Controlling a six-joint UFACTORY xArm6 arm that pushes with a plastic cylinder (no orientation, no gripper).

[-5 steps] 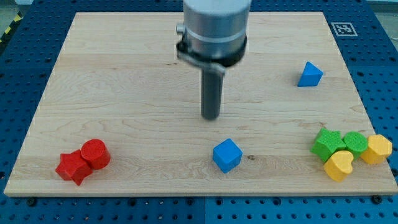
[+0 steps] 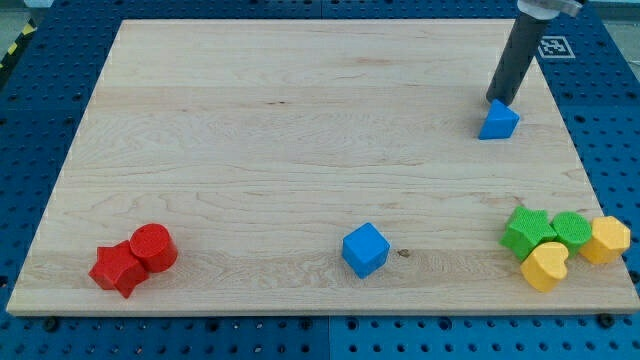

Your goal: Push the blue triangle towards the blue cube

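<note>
My tip [image 2: 497, 100], a bare rod holding nothing, sits just above the blue triangle [image 2: 498, 121] near the view's top right, touching or nearly so, while the blue cube [image 2: 364, 249] lies well apart toward the bottom left.

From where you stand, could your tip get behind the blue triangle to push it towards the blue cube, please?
Probably yes: my tip sits at the blue triangle's top edge, and bare board lies between it and the blue cube.
</note>
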